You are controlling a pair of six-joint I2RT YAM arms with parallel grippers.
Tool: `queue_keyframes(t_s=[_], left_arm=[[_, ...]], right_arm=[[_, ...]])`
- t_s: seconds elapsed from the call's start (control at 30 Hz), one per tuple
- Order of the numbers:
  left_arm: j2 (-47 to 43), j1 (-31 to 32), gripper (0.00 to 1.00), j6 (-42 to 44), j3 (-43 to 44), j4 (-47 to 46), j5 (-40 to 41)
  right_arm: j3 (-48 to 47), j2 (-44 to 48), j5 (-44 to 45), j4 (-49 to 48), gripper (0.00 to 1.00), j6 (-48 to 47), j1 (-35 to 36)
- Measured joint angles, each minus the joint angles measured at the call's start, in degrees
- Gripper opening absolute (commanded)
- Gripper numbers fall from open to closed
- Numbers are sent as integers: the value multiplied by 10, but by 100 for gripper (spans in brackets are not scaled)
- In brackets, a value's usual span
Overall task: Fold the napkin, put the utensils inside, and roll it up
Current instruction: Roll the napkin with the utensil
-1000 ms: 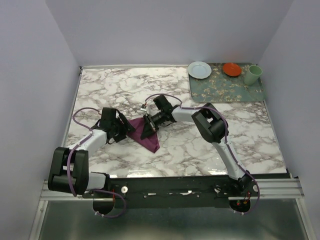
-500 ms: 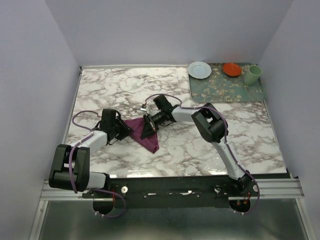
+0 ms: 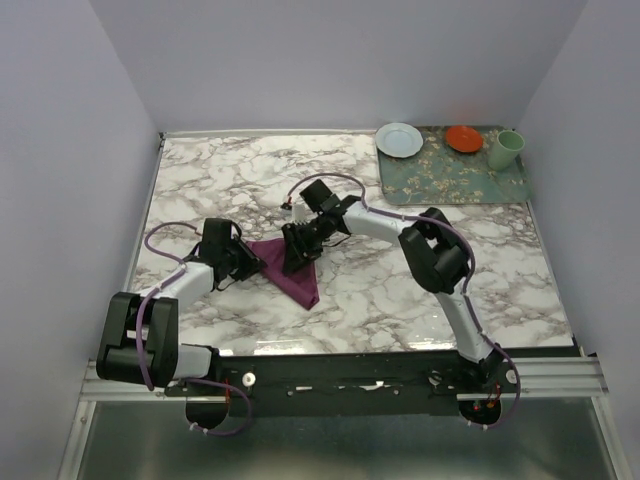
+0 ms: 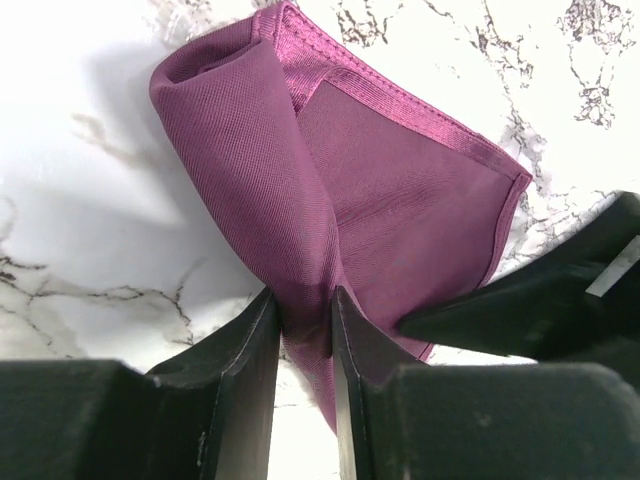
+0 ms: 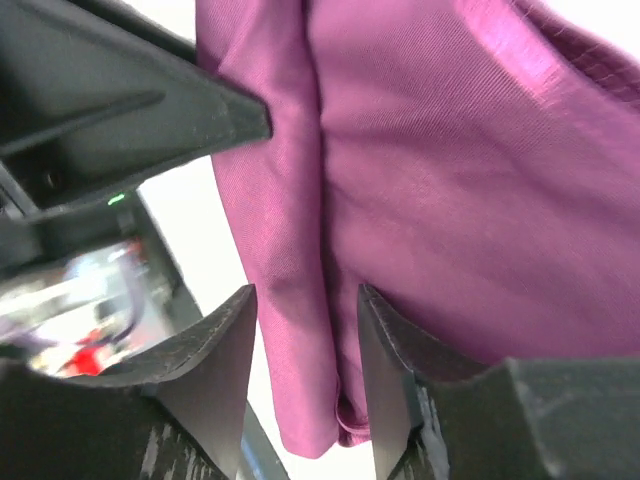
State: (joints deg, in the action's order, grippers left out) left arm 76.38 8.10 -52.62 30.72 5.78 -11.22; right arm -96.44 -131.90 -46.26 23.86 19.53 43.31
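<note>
Pinching the napkin (image 3: 298, 282) with left gripper (image 4: 303, 300), right gripper (image 5: 305, 300) opening around it. Might slip out if pulled hard.

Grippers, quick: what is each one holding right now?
Left gripper: closed on a fold of the napkin.
Right gripper: opening around the napkin.

my left arm (image 3: 186, 283) and right arm (image 3: 372, 225) are pale grey-white links between chunky black joints (image 3: 428, 252), with purple cables (image 3: 158, 232) looping alongside. both bases (image 3: 140, 350) sit on a black rail (image 3: 340, 378). my left claw (image 4: 305, 310) and right claw (image 5: 305, 300) have matte black, wedge-shaped fingers (image 4: 238, 385).
</note>
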Motion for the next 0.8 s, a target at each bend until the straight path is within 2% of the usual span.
queue_keyframes(t_s=[0.23,0.33,0.6,0.8], left_arm=[[-4,0,23,-10,0,8,-2],[-4,0,23,-13,0,9,-3],[-6,0,22,-24,0,16,-9],[-9,0,21,-30,0,22,-11]], right_arm=[[-31,65,258,95,59,-28,78],[-41,70,330,107,61,-31,123],[-103,50,475,140,64,-46,201],[-130,15,557,156,64,-65,216]])
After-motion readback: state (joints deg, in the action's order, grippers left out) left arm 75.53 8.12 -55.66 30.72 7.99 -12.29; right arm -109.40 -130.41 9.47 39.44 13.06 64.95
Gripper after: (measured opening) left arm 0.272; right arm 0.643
